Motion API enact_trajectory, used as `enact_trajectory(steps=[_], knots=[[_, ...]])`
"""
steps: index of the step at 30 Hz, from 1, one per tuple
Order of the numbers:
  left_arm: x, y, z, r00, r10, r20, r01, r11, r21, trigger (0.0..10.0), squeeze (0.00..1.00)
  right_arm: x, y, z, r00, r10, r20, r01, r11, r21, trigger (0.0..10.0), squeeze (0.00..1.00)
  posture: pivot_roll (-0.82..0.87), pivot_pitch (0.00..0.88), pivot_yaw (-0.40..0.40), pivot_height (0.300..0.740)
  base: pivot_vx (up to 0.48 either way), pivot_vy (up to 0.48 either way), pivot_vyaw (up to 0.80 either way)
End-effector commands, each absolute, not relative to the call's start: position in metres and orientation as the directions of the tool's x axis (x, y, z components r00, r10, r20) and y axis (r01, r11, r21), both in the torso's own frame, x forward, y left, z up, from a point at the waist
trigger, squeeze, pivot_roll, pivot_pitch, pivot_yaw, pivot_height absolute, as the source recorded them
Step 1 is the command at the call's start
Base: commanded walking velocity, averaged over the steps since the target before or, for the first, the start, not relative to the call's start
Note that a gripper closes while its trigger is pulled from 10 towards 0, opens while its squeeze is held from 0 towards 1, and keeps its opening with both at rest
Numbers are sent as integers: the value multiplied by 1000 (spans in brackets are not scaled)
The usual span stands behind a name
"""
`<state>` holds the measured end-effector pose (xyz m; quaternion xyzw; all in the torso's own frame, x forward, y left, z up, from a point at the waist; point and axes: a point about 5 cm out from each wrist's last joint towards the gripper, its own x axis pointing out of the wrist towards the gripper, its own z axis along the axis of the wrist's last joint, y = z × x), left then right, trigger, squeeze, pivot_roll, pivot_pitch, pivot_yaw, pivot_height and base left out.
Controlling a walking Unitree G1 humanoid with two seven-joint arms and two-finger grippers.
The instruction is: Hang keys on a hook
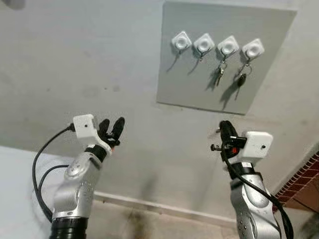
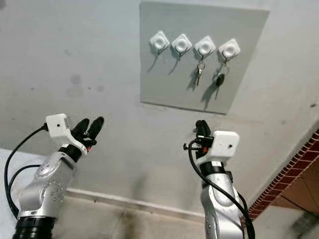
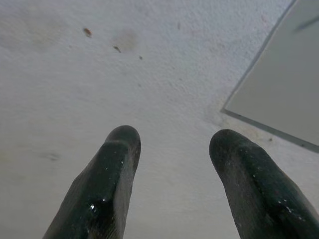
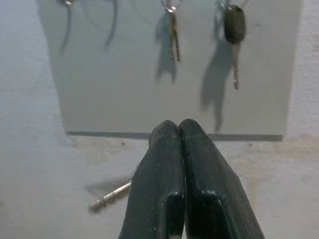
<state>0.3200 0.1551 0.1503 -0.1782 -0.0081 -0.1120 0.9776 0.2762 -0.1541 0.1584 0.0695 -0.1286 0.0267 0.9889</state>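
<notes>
The right gripper [image 4: 180, 130] has its two black fingers pressed tight together, and nothing shows between the tips. In the right wrist view a small silver bit like a key or screw [image 4: 109, 195] pokes out beside the fingers, at about 8 o'clock from the tips. It is a held key. The gripper sits low, under the grey board [image 1: 199, 84], and points up at it.

The left gripper [image 1: 111, 128] is open, with a wide gap between its fingers and nothing in it. It points at bare wall, at about 8 o'clock from the board.

Four white hooks sit in a row along the top of the board. The silver key [image 1: 220, 74] hangs from the third hook [image 1: 228, 47]. The black-headed key [image 1: 241, 79] hangs from the fourth hook [image 1: 252, 50]. The first hook [image 1: 181, 41] and the second hook [image 1: 204, 44] are empty.

I think two keys are already hung, but one is still in the right gripper, so the job is not done yet. A good way to finish is to lift the right arm and hang its key on an empty hook, slowly, so it does not bump the hanging keys.

The wall [image 1: 75, 59] is pale and a bit spotty. A white strip [image 1: 159, 206] runs along its foot. Red brick [image 1: 304, 177] shows at about 4 o'clock.
</notes>
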Motion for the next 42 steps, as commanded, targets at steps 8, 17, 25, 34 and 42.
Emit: enact_trajectory(steps=[8,17,25,34,42], knots=[[321,149,152,971,-235,50,239,915,-326,10000,0,275,-157,163,962,24,270,-61,990,128,10000,0,-18,0,17,740,0,0,0],[320,147,152,967,-249,46,251,915,-316,10000,0,274,-155,162,962,29,270,-67,989,132,10000,0,-18,0,17,740,0,0,0],[320,146,151,965,-258,41,258,914,-313,10000,0,273,-155,162,962,34,270,-72,989,133,10000,0,-17,0,16,740,139,0,0],[319,145,151,965,-259,40,258,913,-317,10000,0,273,-154,162,962,41,268,-79,988,131,10000,0,-16,0,14,740,273,0,0],[319,143,150,968,-250,38,249,918,-308,10000,0,274,-154,162,963,45,266,-82,988,131,10000,0,-14,0,9,740,33,0,0]])
